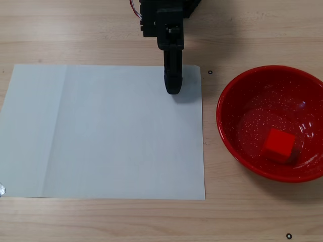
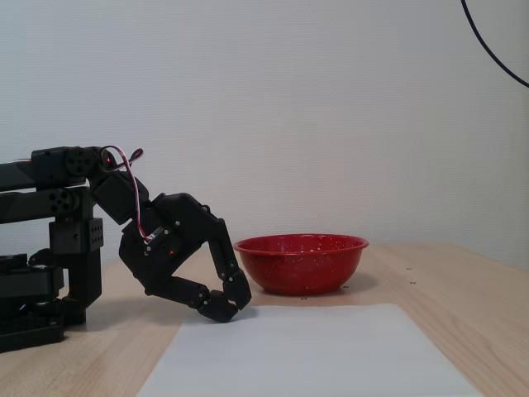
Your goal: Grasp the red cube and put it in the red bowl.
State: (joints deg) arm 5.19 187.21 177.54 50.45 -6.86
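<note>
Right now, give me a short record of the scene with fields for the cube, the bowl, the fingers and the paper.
cube: red cube lies inside the bowl, off centre
bowl: red bowl with white speckles, on the wooden table, right of the paper in the top-down fixed view
fingers: gripper closed and empty, tips low over the paper's edge
paper: white sheet, flat, nothing on it

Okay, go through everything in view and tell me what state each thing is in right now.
red cube: lying inside the bowl, free of the gripper.
red bowl: upright on the table, beside the paper, holding the cube.
gripper: shut and empty, tips low over the sheet's edge.
white paper sheet: flat on the table, nothing resting on it apart from the gripper's shadow.
</note>
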